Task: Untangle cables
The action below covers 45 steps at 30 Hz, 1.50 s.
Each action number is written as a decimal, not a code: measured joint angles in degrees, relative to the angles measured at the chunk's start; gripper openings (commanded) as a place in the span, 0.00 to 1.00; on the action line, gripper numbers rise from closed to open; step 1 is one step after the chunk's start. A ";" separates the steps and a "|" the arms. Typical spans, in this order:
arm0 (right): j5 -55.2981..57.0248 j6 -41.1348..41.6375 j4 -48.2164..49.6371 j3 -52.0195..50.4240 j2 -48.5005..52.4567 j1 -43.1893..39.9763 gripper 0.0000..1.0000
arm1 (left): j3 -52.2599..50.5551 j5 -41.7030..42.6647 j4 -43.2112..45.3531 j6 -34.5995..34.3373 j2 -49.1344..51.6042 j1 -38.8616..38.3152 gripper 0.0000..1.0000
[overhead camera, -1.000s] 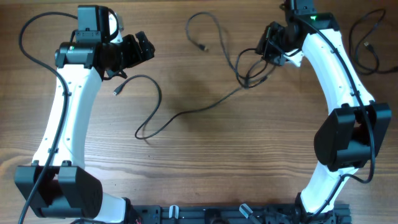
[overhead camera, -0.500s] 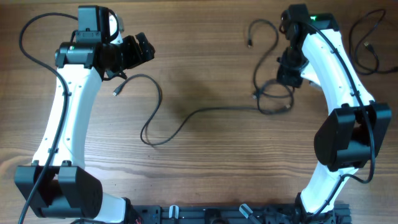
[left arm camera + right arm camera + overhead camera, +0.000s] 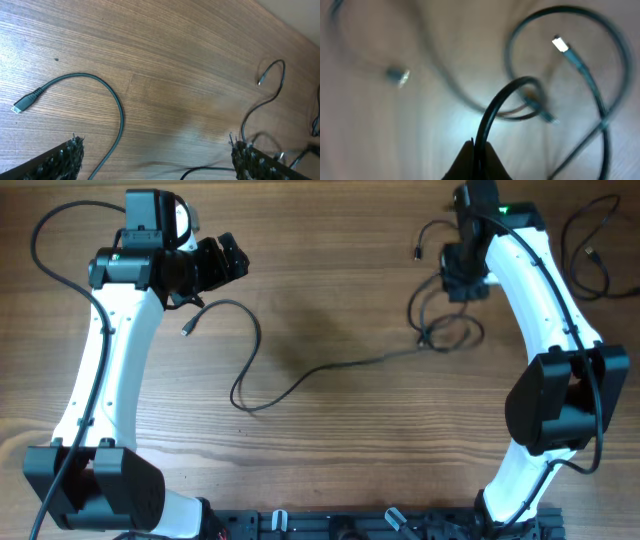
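Observation:
The cables (image 3: 330,365) are thin black cords. One long strand runs from a plug (image 3: 188,328) near the left arm, loops across the middle, and ends in a loose tangle (image 3: 445,332) below the right arm. My right gripper (image 3: 463,285) is shut on a strand of that tangle, raised off the table. In the right wrist view the cord (image 3: 495,107) arches up out of the shut right gripper (image 3: 479,157), and loops and a silver-tipped plug (image 3: 560,44) blur below. My left gripper (image 3: 228,258) is open and holds nothing. In the left wrist view, the plug end (image 3: 20,106) lies ahead of the left gripper (image 3: 155,167).
A separate black cable (image 3: 590,250) lies at the far right edge behind the right arm. A free plug end (image 3: 416,252) sticks out left of the right gripper. The arm bases stand along the near edge of the wooden table (image 3: 330,470).
My right gripper carried the tangle to the right and toward me, then back a little toward the far edge. The long strand was drawn out across the middle. The left arm stayed still.

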 measured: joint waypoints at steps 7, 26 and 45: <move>-7.67 -37.07 5.01 0.00 0.00 0.20 1.00 | 0.00 0.00 0.02 0.00 0.04 0.00 0.98; -7.48 -65.29 -16.46 6.01 0.00 -3.30 0.99 | 0.00 -0.02 0.37 0.00 0.09 0.00 0.98; -2.93 -66.18 -20.22 0.98 0.00 6.38 0.84 | 0.00 -0.02 0.44 0.00 0.09 0.00 0.98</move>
